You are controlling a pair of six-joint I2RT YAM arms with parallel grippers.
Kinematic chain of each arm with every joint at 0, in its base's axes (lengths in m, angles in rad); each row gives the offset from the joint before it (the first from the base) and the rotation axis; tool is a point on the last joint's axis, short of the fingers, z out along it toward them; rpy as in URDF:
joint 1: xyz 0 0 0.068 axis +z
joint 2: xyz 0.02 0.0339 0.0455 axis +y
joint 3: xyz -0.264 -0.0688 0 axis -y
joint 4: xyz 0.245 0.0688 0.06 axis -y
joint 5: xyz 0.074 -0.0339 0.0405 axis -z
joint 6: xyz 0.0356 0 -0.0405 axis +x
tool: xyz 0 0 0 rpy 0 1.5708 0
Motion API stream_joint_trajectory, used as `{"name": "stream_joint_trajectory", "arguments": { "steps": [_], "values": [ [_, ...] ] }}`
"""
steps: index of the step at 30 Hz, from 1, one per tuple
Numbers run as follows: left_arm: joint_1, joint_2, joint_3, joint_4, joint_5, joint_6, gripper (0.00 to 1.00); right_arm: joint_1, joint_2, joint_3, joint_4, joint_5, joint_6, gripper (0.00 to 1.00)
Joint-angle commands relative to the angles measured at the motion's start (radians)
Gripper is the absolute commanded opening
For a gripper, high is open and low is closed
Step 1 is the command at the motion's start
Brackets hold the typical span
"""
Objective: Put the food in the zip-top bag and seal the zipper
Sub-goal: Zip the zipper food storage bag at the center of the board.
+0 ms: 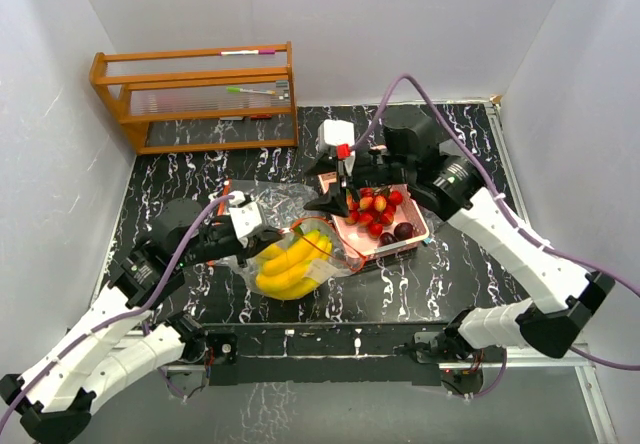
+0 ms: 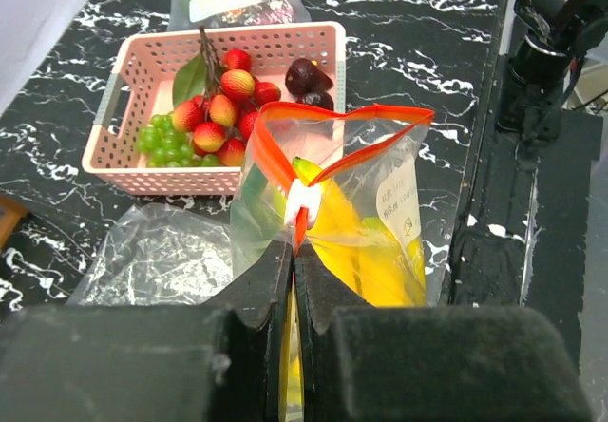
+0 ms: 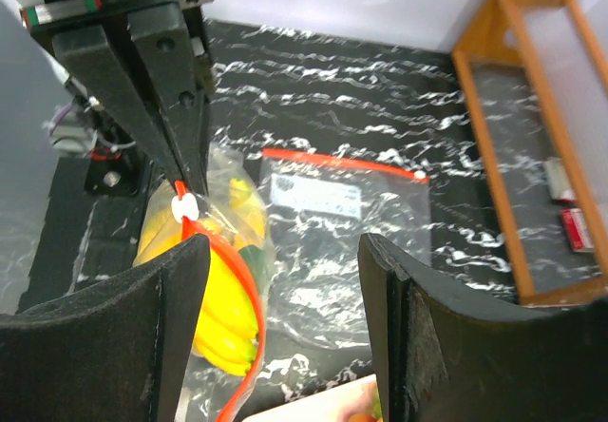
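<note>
A clear zip-top bag (image 1: 300, 254) with an orange zipper stands open, with a yellow banana bunch (image 1: 290, 269) inside. My left gripper (image 1: 262, 232) is shut on the bag's zipper edge (image 2: 296, 237), just below the white slider (image 2: 302, 199). The pink tray (image 1: 412, 244) holds red berries (image 1: 372, 209), dark plums (image 1: 402, 231) and green grapes (image 2: 163, 137). My right gripper (image 1: 338, 202) is open and empty, above the gap between the bag's mouth and the tray's left end. In the right wrist view its left finger partly hides the bag (image 3: 214, 317).
A second, empty zip-top bag (image 3: 342, 213) lies flat on the black marbled table behind the filled one. A wooden rack (image 1: 200, 94) with markers stands at the back left. White walls enclose the table.
</note>
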Motion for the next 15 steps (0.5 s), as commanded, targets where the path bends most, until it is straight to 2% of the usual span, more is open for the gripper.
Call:
{"name": "stream_joint_trajectory", "arguments": {
  "steps": [1,7,15],
  "values": [
    [-0.002,0.023,0.063,-0.003,0.063,0.014,0.0,0.002,0.014,0.03,-0.037,-0.102,-0.065,0.66],
    [-0.002,0.068,0.063,0.001,0.058,-0.017,0.0,0.005,0.032,0.003,-0.054,-0.171,-0.084,0.59],
    [0.0,0.133,0.07,0.015,0.016,-0.032,0.0,0.038,0.039,-0.04,-0.043,-0.19,-0.093,0.57]
  ]
}}
